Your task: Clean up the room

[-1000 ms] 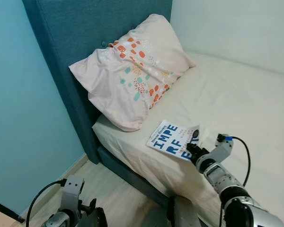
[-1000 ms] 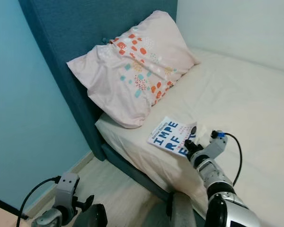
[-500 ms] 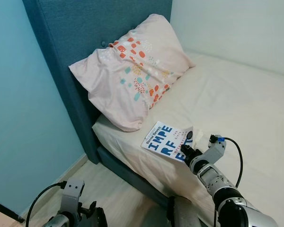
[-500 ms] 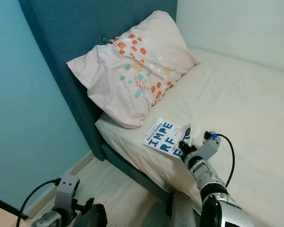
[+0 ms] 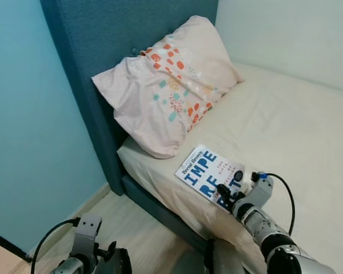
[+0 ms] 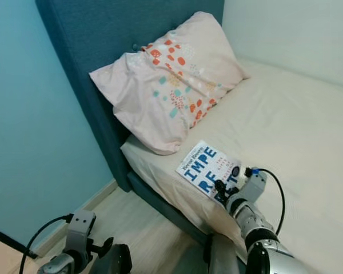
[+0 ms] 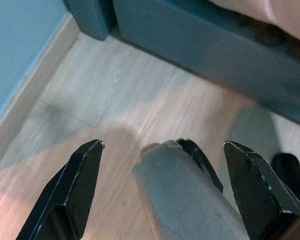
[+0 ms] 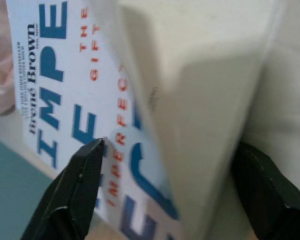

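White-covered book [image 5: 212, 174] on bed [image 5: 286, 125], 5 o'clock of pillow [image 5: 171, 85], is between right gripper's open fingers; left gripper [image 7: 165, 195] is spread.

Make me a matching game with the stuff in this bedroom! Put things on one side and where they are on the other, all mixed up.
Things:
1. pillow
2. book
3. left end effector
4. right end effector

Places:
A. hanging low over the wooden floor beside the bed
B. leaning against the blue headboard
C. around the corner of the book
D. flat on the sheet near the bed's edge, below the pillow

Pairs: 1-B, 2-D, 3-A, 4-C
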`<state>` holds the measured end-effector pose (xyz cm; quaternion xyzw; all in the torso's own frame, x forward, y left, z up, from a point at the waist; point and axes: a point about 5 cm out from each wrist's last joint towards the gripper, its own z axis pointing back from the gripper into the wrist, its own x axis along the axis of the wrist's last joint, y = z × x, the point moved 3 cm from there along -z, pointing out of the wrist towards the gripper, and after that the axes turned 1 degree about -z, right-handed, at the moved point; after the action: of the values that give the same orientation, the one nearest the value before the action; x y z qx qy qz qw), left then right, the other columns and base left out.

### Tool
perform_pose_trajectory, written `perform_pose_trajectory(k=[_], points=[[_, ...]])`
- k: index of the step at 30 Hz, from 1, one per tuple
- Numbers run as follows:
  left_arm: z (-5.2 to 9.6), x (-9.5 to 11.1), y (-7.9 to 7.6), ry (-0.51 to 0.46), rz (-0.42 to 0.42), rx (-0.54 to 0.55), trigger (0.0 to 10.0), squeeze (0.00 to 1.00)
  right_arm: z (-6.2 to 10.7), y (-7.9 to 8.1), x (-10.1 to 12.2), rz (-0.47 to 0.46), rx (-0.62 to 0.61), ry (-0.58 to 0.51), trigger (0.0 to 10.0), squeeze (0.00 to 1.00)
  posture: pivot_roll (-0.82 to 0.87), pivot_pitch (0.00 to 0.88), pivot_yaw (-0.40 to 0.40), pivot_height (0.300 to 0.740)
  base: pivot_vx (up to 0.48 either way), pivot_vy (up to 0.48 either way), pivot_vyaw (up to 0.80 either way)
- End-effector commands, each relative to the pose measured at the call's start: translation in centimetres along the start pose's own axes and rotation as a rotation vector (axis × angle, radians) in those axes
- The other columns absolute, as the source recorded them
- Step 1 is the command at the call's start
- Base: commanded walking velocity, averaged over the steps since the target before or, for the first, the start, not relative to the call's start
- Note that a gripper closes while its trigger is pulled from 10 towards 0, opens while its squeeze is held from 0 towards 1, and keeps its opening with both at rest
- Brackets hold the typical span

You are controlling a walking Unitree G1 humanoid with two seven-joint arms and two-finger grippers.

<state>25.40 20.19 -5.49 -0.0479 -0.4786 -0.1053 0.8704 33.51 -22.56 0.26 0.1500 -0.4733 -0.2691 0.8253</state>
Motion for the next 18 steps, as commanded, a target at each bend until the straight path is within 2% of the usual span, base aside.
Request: perform_pose_trajectory(k=[1,2,5,13,14,15,17,18], points=[[0.1,-0.5,-0.2,0.017,0.016,0.004,10.0,0.00,0.6,-2.3,-1.1,-0.005,-0.088,0.038,10.0,1.00,0.03,0.088,-0.050,0.536,0.000,0.000,0.00],[0.1,-0.5,-0.2,0.017,0.016,0.004,10.0,0.00,0.7,-2.4,-1.1,-0.008,-0.093,0.036,10.0,1.00,0.03,0.088,-0.050,0.536,0.000,0.000,0.00],[-0.4,0.1,-0.7,0.008,0.022,-0.009,10.0,0.00,1.4,-4.8,-0.2,-0.001,-0.173,0.021,10.0,1.00,0.00,0.054,-0.049,0.536,0.000,0.000,0.00],[-0.4,0.1,-0.7,0.008,0.022,-0.009,10.0,0.00,1.4,-4.8,-0.2,-0.001,-0.173,0.021,10.0,1.00,0.00,0.054,-0.049,0.536,0.000,0.000,0.00],[-0.6,0.3,-0.9,0.006,0.024,-0.011,10.0,0.00,1.7,-5.3,0.4,-0.003,-0.193,0.003,10.0,1.00,-0.01,0.045,-0.047,0.536,0.000,0.000,0.00],[-1.0,0.8,-1.3,0.000,0.030,-0.016,10.0,0.00,1.7,-5.2,2.6,0.015,-0.188,-0.085,10.0,0.00,-0.02,0.007,-0.050,0.536,0.000,0.000,0.00],[-1.4,1.4,-1.7,-0.015,0.042,-0.012,10.0,0.00,1.7,-4.1,6.1,0.058,-0.139,-0.237,10.0,0.00,-0.02,0.000,-0.053,0.536,0.000,0.000,0.00],[-1.4,1.4,-1.7,-0.015,0.042,-0.012,10.0,0.00,1.7,-4.1,6.1,0.058,-0.139,-0.237,10.0,0.00,-0.02,0.000,-0.053,0.536,0.000,0.000,0.00]])
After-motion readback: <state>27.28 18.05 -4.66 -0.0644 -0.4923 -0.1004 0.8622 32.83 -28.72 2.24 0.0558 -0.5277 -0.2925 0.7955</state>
